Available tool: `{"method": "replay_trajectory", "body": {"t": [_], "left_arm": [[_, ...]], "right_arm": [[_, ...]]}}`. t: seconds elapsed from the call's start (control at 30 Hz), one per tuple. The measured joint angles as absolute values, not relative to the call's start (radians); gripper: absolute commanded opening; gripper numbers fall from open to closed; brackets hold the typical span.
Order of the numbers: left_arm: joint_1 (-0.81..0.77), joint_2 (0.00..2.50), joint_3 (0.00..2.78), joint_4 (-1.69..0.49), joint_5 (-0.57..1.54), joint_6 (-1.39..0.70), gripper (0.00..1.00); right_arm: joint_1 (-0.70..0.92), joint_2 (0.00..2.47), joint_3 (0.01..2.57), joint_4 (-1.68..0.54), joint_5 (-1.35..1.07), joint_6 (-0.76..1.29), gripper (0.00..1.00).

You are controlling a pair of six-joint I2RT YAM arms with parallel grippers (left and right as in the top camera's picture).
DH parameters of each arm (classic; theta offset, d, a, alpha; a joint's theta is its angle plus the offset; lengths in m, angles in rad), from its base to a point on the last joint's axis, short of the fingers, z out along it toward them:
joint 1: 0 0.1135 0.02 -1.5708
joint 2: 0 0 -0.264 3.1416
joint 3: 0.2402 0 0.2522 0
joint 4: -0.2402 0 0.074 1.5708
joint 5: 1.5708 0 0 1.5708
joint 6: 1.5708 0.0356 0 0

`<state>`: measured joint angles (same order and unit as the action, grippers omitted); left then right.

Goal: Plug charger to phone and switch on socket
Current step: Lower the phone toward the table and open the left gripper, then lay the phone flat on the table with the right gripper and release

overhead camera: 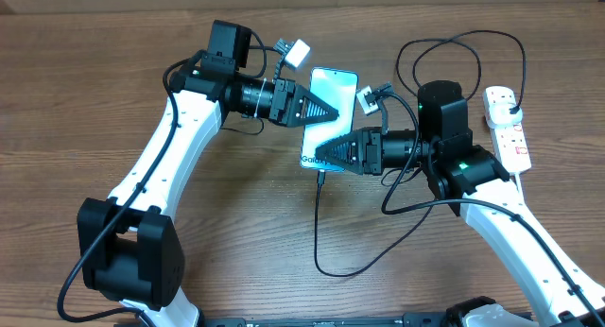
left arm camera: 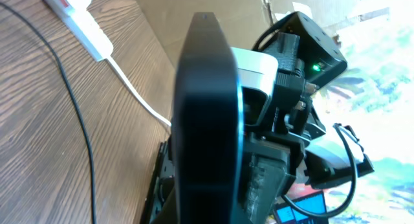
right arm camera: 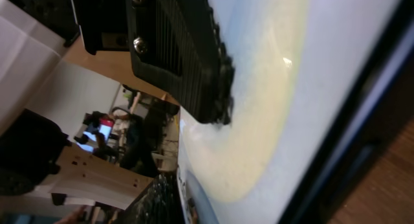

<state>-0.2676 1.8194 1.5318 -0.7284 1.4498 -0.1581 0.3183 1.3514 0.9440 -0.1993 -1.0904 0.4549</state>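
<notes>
The phone (overhead camera: 333,89) is at the table's middle, with a blue-to-white screen. My left gripper (overhead camera: 333,112) is shut on its long side; the left wrist view shows the dark phone edge (left arm camera: 207,107) between my jaws (left arm camera: 217,198). My right gripper (overhead camera: 321,158) is closing at the phone's near end, and the screen (right arm camera: 272,88) fills its view and hides its fingers. The charger's black cable (overhead camera: 350,270) leaves the phone's near end, loops toward me and runs right. Its plug (overhead camera: 509,102) sits in the white socket (overhead camera: 510,143) at the far right.
The socket (left arm camera: 81,20) and its thick white cord (left arm camera: 139,98) also show in the left wrist view, beside the black cable (left arm camera: 77,120). More black cable loops (overhead camera: 463,43) behind the right arm. The left gripper's ribbed finger (right arm camera: 181,49) rests on the screen.
</notes>
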Motion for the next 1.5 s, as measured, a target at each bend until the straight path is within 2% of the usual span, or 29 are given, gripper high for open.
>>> {"method": "replay_trajectory", "body": {"t": [0.17, 0.23, 0.27, 0.43, 0.5, 0.57, 0.77, 1.13, 1.5], "left_arm": [[-0.266, 1.819, 1.532, -0.702, 1.491, -0.16, 0.04], [-0.264, 1.819, 1.532, -0.696, 1.512, -0.152, 0.09], [-0.263, 1.819, 1.532, -0.694, 1.524, -0.146, 0.15], [-0.27, 1.819, 1.532, -0.698, 1.502, -0.158, 0.74], [-0.279, 1.819, 1.532, -0.698, 1.478, -0.162, 0.85], [-0.282, 1.819, 1.532, -0.698, 1.448, -0.168, 0.91], [-0.273, 1.819, 1.532, -0.702, 1.335, -0.176, 1.0], [-0.121, 1.819, 1.532, -0.741, 1.203, -0.177, 1.0], [-0.044, 1.819, 1.532, -0.962, 0.736, -0.177, 1.0]], "right_arm": [[0.313, 1.351, 0.944, -0.19, -1.089, 0.466, 0.08], [0.312, 1.351, 0.944, -0.184, -1.097, 0.474, 0.04], [0.311, 1.351, 0.944, -0.178, -1.103, 0.479, 0.04], [0.319, 1.356, 0.944, -0.184, -1.081, 0.472, 0.04], [0.329, 1.357, 0.944, -0.184, -1.075, 0.471, 0.04], [0.334, 1.357, 0.944, -0.186, -1.071, 0.47, 0.04], [0.336, 1.357, 0.944, -0.277, -0.989, 0.467, 0.04], [0.336, 1.384, 0.944, -0.403, -0.744, 0.493, 0.04], [0.378, 1.594, 0.944, -0.299, -0.678, 0.535, 0.04]]}}
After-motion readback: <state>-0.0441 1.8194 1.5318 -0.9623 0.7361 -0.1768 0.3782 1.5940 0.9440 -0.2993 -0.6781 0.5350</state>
